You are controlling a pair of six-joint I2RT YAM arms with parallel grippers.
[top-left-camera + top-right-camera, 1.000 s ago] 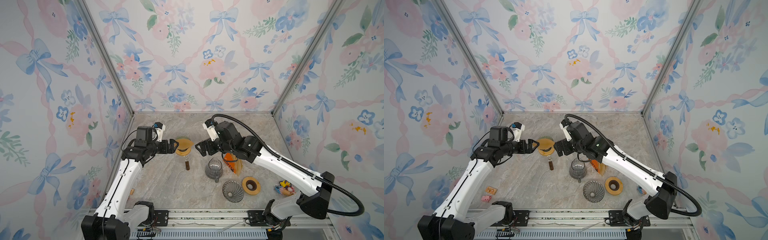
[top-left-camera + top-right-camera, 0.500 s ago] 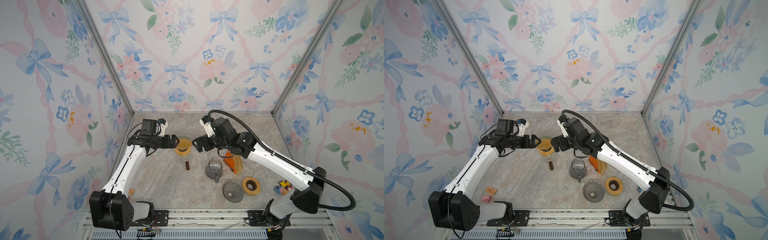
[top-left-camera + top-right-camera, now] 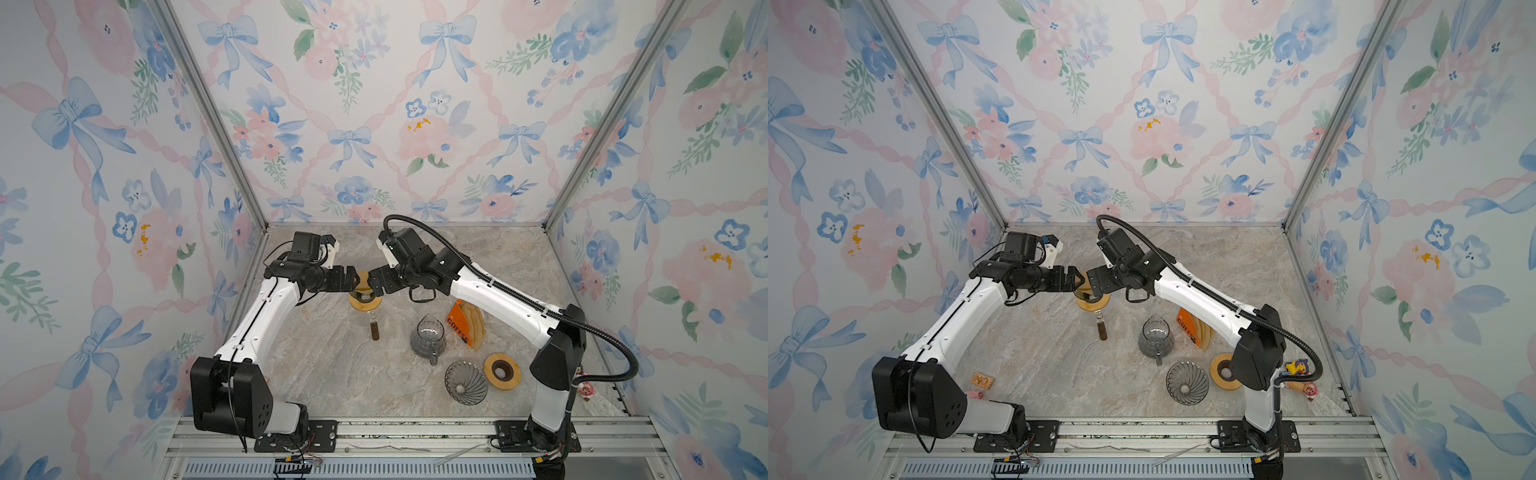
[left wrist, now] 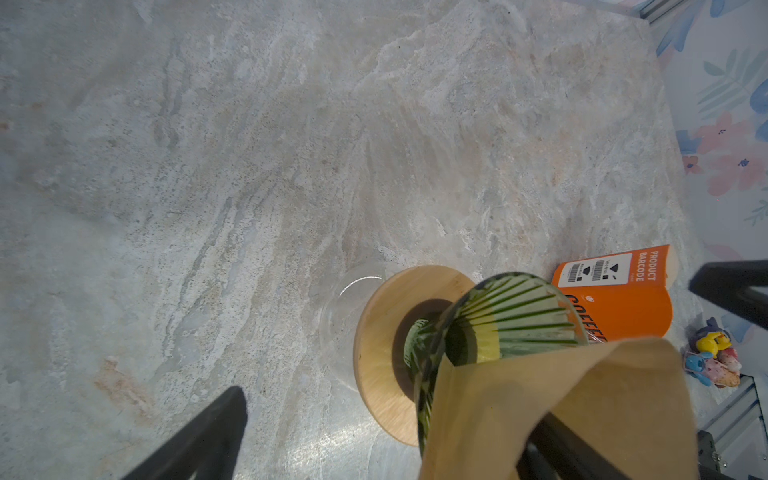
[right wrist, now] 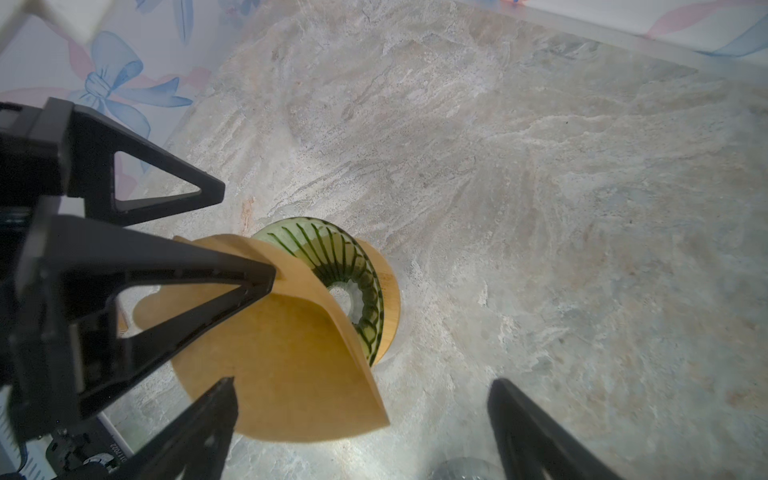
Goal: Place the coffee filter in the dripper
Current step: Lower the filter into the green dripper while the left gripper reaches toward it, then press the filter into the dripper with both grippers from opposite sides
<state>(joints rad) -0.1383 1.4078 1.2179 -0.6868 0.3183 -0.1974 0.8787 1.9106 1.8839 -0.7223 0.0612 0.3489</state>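
Left hand [image 3: 354, 281]: fingers spread, one tip at the upper edge of the brown coffee filter [image 5: 291, 353]. The filter leans partly inside the green ribbed dripper [image 5: 357, 270], the rest overhanging its rim. Right hand [image 3: 371, 285]: spread, just beside the dripper. Marble worktop [image 3: 324, 374] lies open toward the front. Floral walls [image 3: 374, 124] close behind.

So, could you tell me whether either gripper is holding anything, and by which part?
Nothing is gripped: both the left gripper and right gripper stand open. The paper filter leans in the green dripper, one left finger against its edge.
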